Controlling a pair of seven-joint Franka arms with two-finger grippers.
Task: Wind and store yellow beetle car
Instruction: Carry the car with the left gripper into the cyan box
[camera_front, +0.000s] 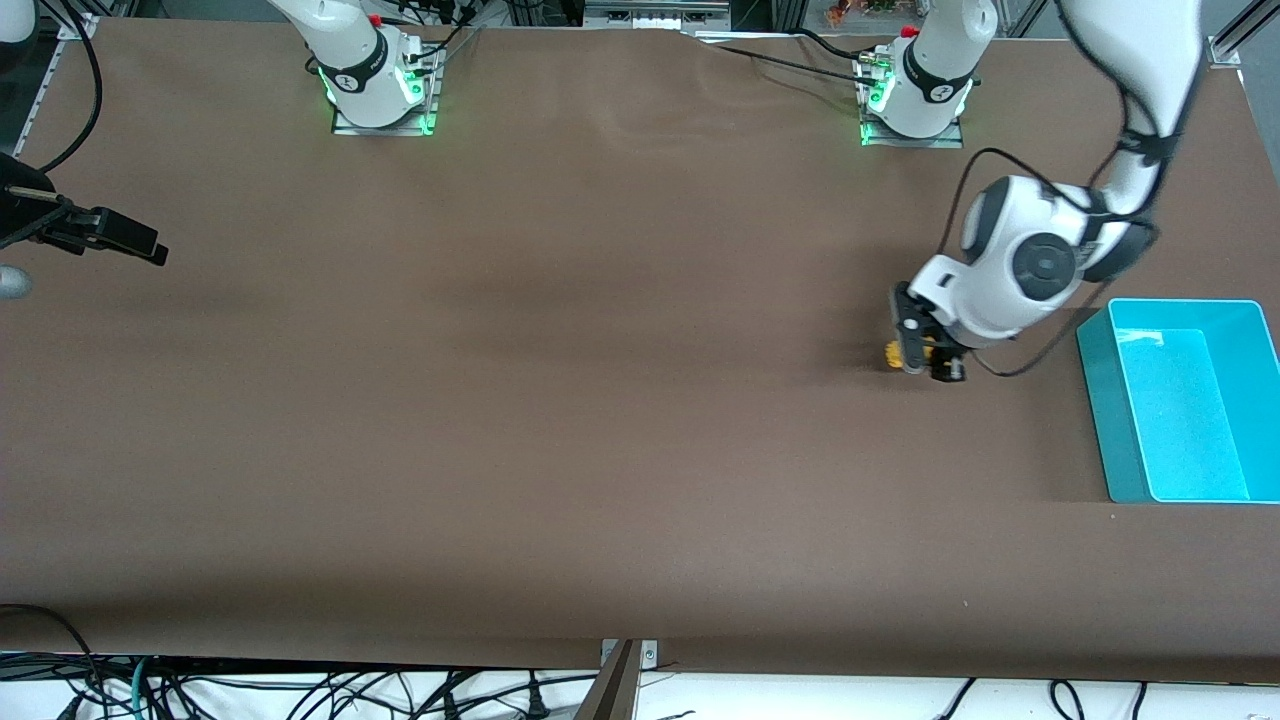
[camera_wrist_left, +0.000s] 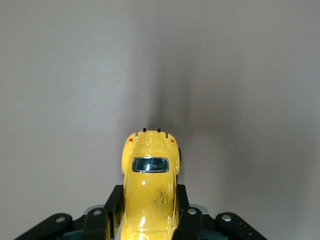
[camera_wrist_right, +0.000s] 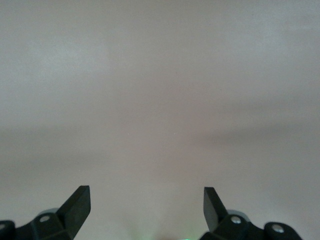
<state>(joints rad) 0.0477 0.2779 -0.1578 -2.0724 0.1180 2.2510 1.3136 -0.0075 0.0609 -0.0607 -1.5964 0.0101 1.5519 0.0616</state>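
One yellow beetle car (camera_wrist_left: 150, 192); one teal bin (camera_front: 1183, 400); two grippers.

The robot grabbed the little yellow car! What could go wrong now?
The left gripper pinches the yellow beetle car only by its sides, and the body is smooth and rounded, so it might slip out between the fingers. The car may also roll away if released on the table. The blue bin has a raised wall, so a low carry could bump it.
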